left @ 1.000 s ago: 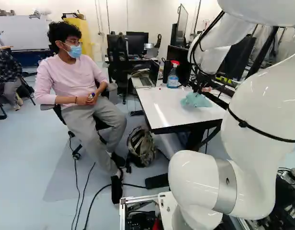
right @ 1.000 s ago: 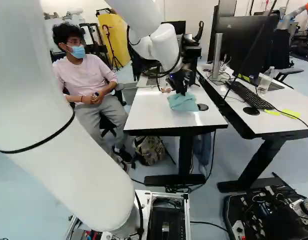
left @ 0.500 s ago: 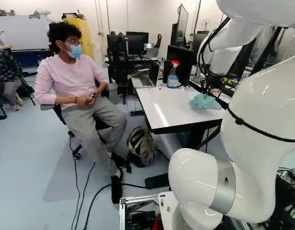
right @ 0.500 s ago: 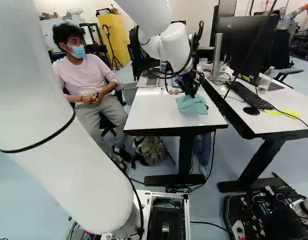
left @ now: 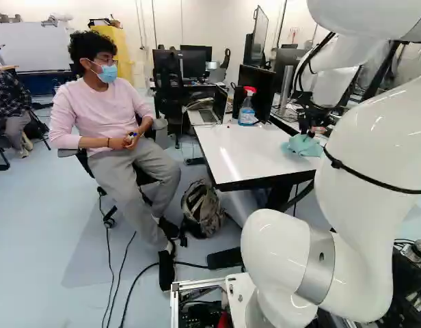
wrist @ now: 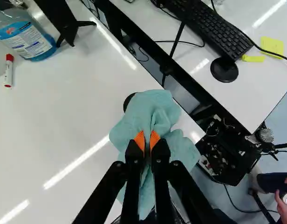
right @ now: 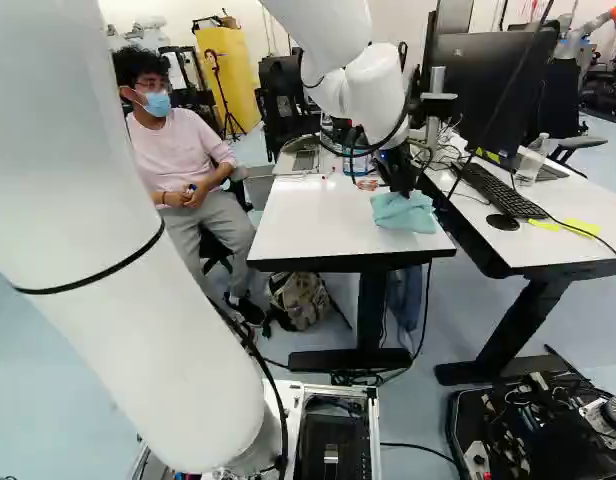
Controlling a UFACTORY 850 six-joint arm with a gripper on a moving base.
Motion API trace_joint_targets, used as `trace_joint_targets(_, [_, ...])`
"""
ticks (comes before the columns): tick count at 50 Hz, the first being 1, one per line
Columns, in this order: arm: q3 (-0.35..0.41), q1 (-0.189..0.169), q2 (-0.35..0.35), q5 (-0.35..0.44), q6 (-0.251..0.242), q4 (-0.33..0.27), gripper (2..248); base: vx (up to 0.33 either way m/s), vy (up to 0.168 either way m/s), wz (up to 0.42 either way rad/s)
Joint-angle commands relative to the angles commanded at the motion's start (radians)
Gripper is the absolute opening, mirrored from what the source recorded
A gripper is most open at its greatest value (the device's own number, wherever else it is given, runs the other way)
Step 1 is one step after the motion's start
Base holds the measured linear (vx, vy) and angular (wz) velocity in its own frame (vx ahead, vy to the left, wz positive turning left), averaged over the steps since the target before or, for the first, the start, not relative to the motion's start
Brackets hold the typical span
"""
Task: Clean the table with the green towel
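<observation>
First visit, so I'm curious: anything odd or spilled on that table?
No spill shows. Slightly odd: a black round object peeks out from under the green towel, so the towel may not lie flat.

Bright light, glare streaks across the tabletop (wrist: 50,121)

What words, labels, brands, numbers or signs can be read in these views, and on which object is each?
None reads clearly enough to quote.
Bottle: print on its blue and white label, too small to read.
Keyboard: key markings, too small to read.
Monitor: a small light mark, too small to read.
</observation>
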Motion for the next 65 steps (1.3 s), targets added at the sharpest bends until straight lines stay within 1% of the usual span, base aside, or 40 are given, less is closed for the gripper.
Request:
trace_joint_targets(8, [-0.024, -0.017, -0.023, 0.0, 0.0, 0.0, 34, 0.0, 0.0, 0.0])
trace_joint_targets(24, [-0.025, -0.017, -0.023, 0.0, 0.0, 0.0, 34, 0.0, 0.0, 0.0])
trace_joint_targets(25, [-0.025, -0.017, -0.023, 0.0, 0.0, 0.0, 44, 0.0, 0.0, 0.0])
trace_joint_targets(29, [-0.025, -0.017, -0.023, 0.0, 0.0, 0.0, 44, 0.0, 0.0, 0.0])
trace_joint_targets(30, [-0.025, -0.017, -0.023, 0.0, 0.0, 0.0, 76, 0.0, 0.0, 0.0])
trace_joint_targets(35, [-0.025, -0.017, -0.023, 0.0, 0.0, 0.0, 76, 0.0, 0.0, 0.0])
trace_joint_targets(36, [-0.025, -0.017, -0.023, 0.0, 0.0, 0.0, 112, 0.0, 0.0, 0.0])
trace_joint_targets(40, [-0.025, -0.017, -0.023, 0.0, 0.0, 0.0, 112, 0.0, 0.0, 0.0])
trace_joint_targets(41, [-0.025, -0.017, -0.023, 0.0, 0.0, 0.0, 147, 0.0, 0.0, 0.0])
trace_joint_targets(45, [-0.025, -0.017, -0.023, 0.0, 0.0, 0.0, 147, 0.0, 0.0, 0.0])
trace_joint_targets(46, [-0.025, -0.017, -0.023, 0.0, 0.0, 0.0, 183, 0.0, 0.0, 0.0])
trace_joint_targets(51, [-0.025, -0.017, -0.023, 0.0, 0.0, 0.0, 183, 0.0, 0.0, 0.0])
trace_joint_targets(52, [-0.025, -0.017, -0.023, 0.0, 0.0, 0.0, 221, 0.0, 0.0, 0.0])
trace_joint_targets(56, [-0.025, -0.017, -0.023, 0.0, 0.0, 0.0, 221, 0.0, 0.0, 0.0])
trace_joint_targets(57, [-0.025, -0.017, -0.023, 0.0, 0.0, 0.0, 247, 0.0, 0.0, 0.0])
trace_joint_targets(65, [-0.025, -0.017, -0.023, 0.0, 0.0, 0.0, 247, 0.0, 0.0, 0.0])
